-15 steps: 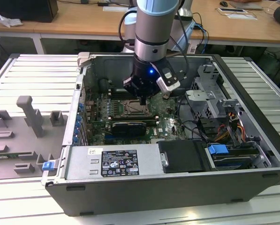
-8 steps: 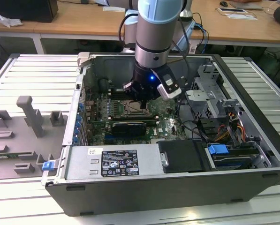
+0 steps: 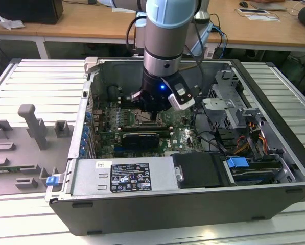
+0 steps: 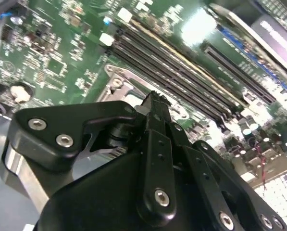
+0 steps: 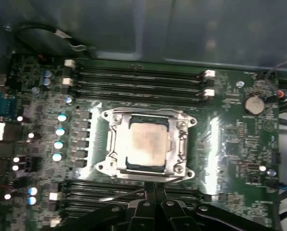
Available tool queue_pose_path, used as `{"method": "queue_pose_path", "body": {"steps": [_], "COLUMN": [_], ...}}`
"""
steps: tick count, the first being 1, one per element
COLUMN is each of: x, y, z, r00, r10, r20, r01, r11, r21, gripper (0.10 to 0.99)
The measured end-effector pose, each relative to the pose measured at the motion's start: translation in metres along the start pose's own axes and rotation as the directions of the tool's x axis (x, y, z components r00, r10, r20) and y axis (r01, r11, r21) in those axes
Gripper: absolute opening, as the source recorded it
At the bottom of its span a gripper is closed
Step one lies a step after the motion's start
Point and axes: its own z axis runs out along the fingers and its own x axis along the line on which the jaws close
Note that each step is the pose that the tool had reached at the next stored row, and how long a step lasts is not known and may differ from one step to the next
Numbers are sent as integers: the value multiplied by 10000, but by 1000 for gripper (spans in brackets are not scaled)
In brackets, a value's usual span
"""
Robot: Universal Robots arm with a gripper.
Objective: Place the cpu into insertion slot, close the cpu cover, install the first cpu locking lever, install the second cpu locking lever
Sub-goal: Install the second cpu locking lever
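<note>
In the first wrist view the cpu [image 5: 145, 142] lies flat in the insertion slot [image 5: 104, 166], its pale face up. The cpu cover [image 5: 182, 140], a silvery frame, is down around the chip, which shows through its window. My gripper [image 5: 154, 191] is shut, its fingertips just off the socket's near edge with nothing visible between them. A thin metal lever rod [image 5: 119, 196] runs along that edge toward the fingertips. In the second wrist view the shut fingers [image 4: 155, 103] hover over a corner of the socket frame [image 4: 115, 82]. In the exterior view the gripper [image 3: 153, 116] is low over the board.
Long black memory slots [image 5: 138, 77] flank the socket on both sides. The green motherboard [image 3: 109, 120] sits inside an open computer case [image 3: 275, 97], with drive bays and cables at the exterior view's right. A power supply [image 3: 126, 176] lines the near wall.
</note>
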Motion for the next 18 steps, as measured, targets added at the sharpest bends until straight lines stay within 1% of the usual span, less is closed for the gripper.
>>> {"method": "queue_pose_path", "body": {"steps": [6,8,9,10,15,16,18], "x": [153,222,240,244,271,293,316], "y": [1,2,-1,-5,-16,-19,-21], "z": [10,40,71,102,207,229,243], "r00": [10000,10000,10000,10000,9999,9997,9995], "r10": [-1,-3,-6,-15,-151,-240,-313], "r20": [2,2,1,0,-15,-24,-27], "r01": [1,3,6,15,151,240,313], "r11": [10000,10000,10000,10000,9999,9997,9994], "r21": [-11,-15,-17,-17,-47,-96,-163], "gripper": [106,106,106,106,106,106,106]}}
